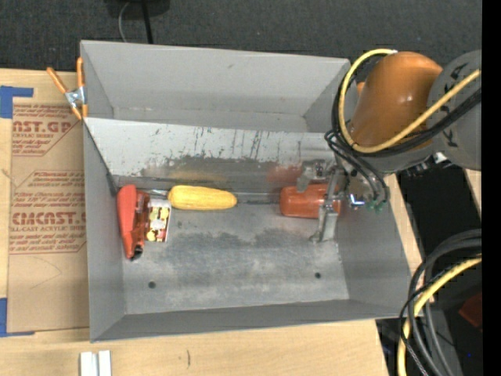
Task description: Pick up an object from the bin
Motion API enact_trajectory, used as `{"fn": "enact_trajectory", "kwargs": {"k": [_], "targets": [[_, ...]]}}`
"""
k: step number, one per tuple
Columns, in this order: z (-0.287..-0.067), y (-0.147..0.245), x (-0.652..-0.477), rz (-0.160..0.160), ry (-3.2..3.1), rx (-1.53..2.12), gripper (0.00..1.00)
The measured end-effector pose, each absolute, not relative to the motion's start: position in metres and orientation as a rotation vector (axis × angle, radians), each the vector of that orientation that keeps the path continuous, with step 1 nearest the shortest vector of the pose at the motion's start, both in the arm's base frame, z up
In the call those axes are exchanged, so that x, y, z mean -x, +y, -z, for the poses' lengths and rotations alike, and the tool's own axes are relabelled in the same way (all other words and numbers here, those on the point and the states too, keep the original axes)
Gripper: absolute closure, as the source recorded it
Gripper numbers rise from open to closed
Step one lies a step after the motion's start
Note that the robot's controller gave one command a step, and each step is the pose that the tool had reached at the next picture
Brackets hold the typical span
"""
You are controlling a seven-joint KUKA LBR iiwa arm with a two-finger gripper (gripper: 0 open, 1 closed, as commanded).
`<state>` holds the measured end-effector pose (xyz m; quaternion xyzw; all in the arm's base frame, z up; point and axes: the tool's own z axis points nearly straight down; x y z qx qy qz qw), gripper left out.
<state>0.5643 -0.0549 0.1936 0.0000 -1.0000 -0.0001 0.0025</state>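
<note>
Camera view puts three things at the left of the bin (235,288): a long red piece (126,219) by the left wall, a small labelled packet (159,220) touching it, and a yellow corn-shaped piece (202,199) just to the right. Well apart from them, an orange-red block (300,202) lies on the floor. The gripper (329,214) is low at its right end. Whether it is open or has a grip, I cannot tell. Nothing looks lifted yet; grasping and raising remain.
</note>
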Motion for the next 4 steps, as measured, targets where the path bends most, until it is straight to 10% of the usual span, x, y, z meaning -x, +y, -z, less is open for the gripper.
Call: {"fn": "enact_trajectory", "kwargs": {"k": [4], "targets": [[-0.156, -0.117, -0.573, -0.001, -3.144, -0.148, 0.00]]}}
